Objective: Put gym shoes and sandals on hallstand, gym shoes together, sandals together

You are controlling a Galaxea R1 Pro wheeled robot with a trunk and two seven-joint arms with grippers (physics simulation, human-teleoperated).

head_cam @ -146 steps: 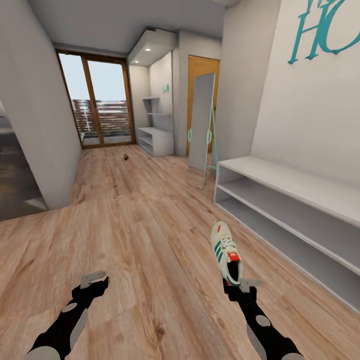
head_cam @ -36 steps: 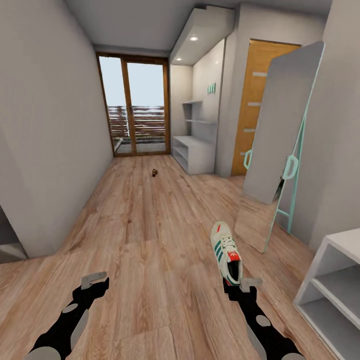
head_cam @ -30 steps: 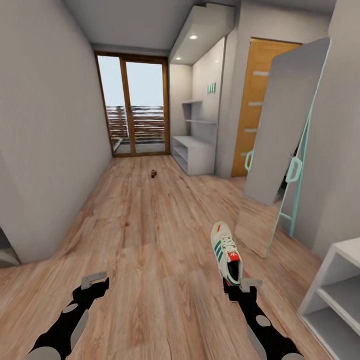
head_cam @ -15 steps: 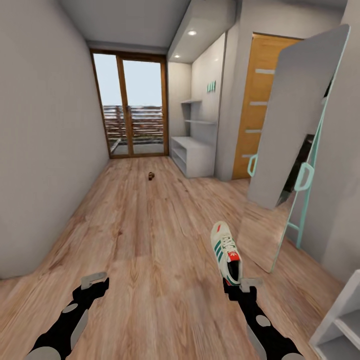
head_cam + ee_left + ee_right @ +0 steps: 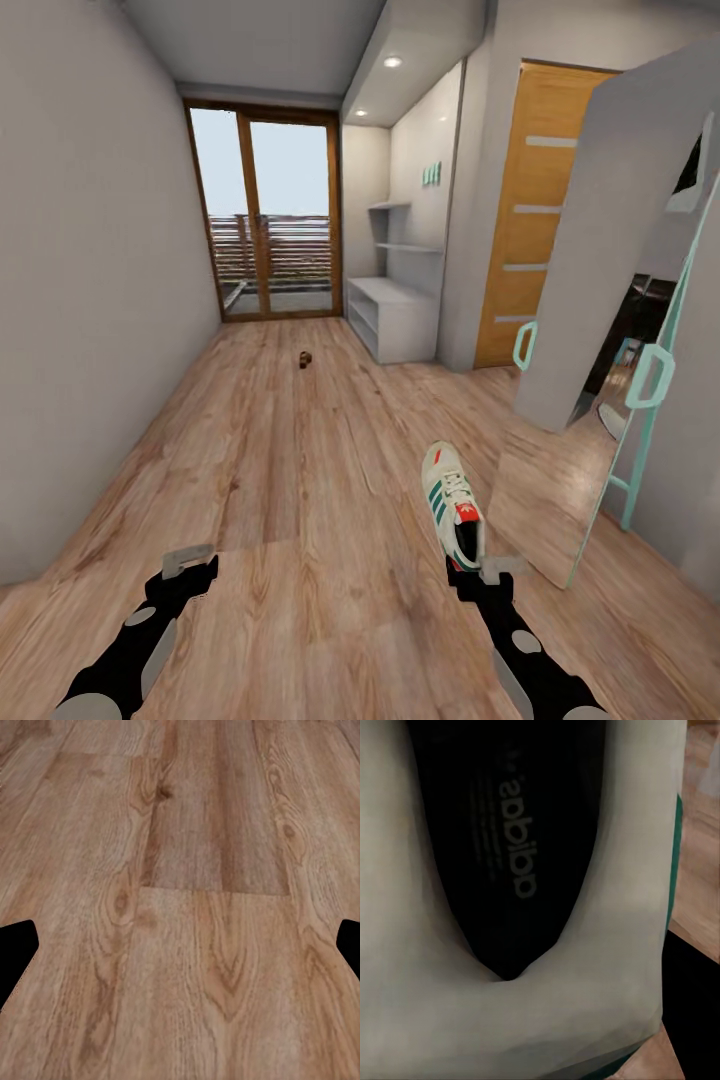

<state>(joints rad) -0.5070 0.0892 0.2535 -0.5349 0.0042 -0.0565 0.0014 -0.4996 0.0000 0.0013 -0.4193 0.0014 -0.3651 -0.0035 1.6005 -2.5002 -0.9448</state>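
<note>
At lower right of the head view, a gym shoe [image 5: 452,503] is held by its heel, pinched in the right gripper [image 5: 478,577], toe pointing away above the corridor floor [image 5: 300,470]. At lower left, the left gripper [image 5: 188,565] is carried empty, fingers spread. At mid-frame, far along the floor, a small dark object [image 5: 305,359] is seen before the hallstand [image 5: 392,315].

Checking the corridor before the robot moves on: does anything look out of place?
Yes: a small dark object, too far away to identify, lies alone mid-floor near the glass doors. The gym shoe is off the floor, held by the right gripper.
</note>
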